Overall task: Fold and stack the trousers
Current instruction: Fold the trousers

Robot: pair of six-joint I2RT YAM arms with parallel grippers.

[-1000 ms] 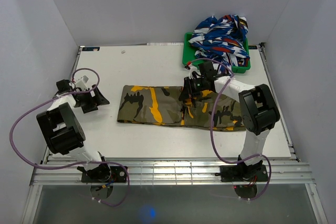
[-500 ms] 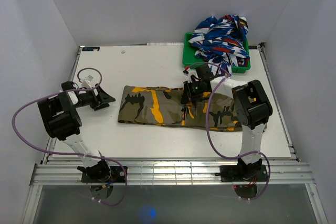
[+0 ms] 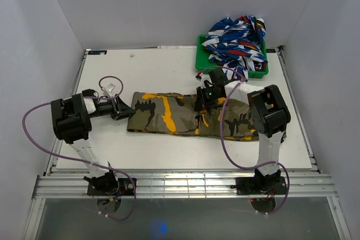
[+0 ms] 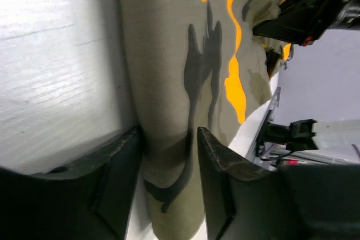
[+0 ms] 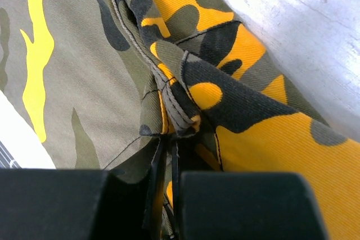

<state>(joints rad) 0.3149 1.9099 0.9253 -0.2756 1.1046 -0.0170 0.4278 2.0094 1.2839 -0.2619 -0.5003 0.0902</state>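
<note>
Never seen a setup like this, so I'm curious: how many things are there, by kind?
1 pair of olive, black and orange camouflage cloth trousers
1 green plastic bin
1 heap of blue, white and red patterned cloth, pieces uncountable
2 black-and-white robot arms: left arm, right arm
Total: 5

One pair of trousers (image 3: 163, 113), one green bin (image 3: 260, 73), one cloth heap (image 3: 236, 37), two arms (image 3: 70, 121) (image 3: 271, 113).

Arms: left black two-finger gripper (image 3: 122, 108) (image 4: 167, 155) low at table level, pointing right, forearm near flat, elbow folded back left. Jaws apart, one finger each side of end of camouflage cloth trousers (image 3: 169, 113). Second arm: right black two-finger gripper (image 3: 203, 100) (image 5: 169, 164) reaches forward-left, wrist tipped down, jaws pinched tight on bunched trouser fold.
</note>
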